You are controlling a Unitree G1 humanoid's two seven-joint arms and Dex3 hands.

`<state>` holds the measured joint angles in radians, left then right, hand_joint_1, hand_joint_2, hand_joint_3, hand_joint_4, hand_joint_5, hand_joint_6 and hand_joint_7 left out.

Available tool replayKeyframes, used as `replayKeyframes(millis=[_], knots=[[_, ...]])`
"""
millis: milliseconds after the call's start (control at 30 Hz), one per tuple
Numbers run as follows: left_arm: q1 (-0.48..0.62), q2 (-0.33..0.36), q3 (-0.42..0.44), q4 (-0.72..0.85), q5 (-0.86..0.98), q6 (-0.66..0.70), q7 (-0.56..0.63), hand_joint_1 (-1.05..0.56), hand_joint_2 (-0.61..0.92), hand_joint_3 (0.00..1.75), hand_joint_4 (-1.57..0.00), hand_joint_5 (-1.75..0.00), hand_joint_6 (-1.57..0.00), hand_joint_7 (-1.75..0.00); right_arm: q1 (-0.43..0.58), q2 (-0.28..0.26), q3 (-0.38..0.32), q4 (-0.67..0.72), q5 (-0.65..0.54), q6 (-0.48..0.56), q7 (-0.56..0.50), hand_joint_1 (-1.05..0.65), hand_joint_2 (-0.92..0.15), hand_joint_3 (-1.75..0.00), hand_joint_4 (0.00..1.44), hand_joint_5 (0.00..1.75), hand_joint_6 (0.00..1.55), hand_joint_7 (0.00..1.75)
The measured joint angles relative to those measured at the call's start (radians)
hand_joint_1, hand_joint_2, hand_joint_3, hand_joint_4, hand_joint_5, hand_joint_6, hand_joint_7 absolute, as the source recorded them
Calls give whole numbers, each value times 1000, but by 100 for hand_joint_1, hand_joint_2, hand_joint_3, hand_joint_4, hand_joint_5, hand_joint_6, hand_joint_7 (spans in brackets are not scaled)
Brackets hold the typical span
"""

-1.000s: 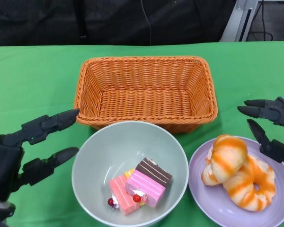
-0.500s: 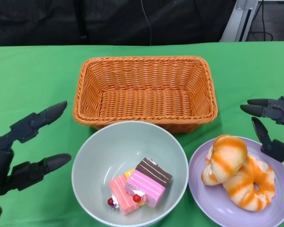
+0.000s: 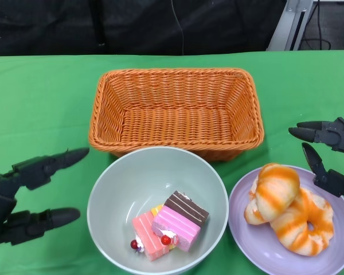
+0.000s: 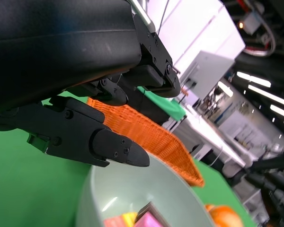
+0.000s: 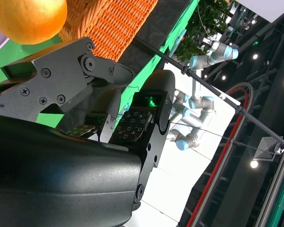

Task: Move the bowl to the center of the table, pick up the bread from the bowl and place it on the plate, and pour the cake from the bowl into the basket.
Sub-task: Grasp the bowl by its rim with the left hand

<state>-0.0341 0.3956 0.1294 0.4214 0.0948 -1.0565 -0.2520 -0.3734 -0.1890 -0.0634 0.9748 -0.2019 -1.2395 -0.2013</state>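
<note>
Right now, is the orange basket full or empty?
Empty. The basket shows only its bare woven bottom; the cake sits in the bowl.

1. You see only part of the plate (image 3: 246, 238): its near and right rim run off the head view's bottom and right edges, and the bread (image 3: 288, 207) covers much of its surface.
2. The bowl (image 3: 112, 195) loses its nearest rim to the bottom edge of the head view.
3. The left hand (image 3: 28, 197) is cut by the left edge, so you cannot see its palm or wrist.
4. The right hand (image 3: 328, 154) is cut by the right edge; mostly fingers show.
5. In the left wrist view, the cake (image 4: 142, 218) shows only as a sliver at the bottom edge.
6. In the right wrist view, the bread (image 5: 31, 19) is cropped by the top edge and the basket (image 5: 111, 23) shows only in part.
</note>
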Motion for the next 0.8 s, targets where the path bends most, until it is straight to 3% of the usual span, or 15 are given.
replayKeyframes(millis=[300, 600, 800], knots=[[-20, 32, 51, 85, 227, -197, 102, -35, 92, 6, -63, -2, -58, -2, 0, 5, -1, 2, 11, 2, 10, -6, -70, -68, 76, 81, 106, 16], [-83, 18, 193, 136, 606, -419, 324, -31, 92, 12, -65, -1, -58, 0, 0, 9, -2, 3, 13, 13, 13, -6, -71, -66, 76, 81, 104, 17], [-112, 7, 222, 126, 855, -459, 500, -30, 92, 16, -67, -2, -61, -2, 0, 9, -3, 3, 13, 13, 11, -7, -72, -63, 76, 81, 104, 17]])
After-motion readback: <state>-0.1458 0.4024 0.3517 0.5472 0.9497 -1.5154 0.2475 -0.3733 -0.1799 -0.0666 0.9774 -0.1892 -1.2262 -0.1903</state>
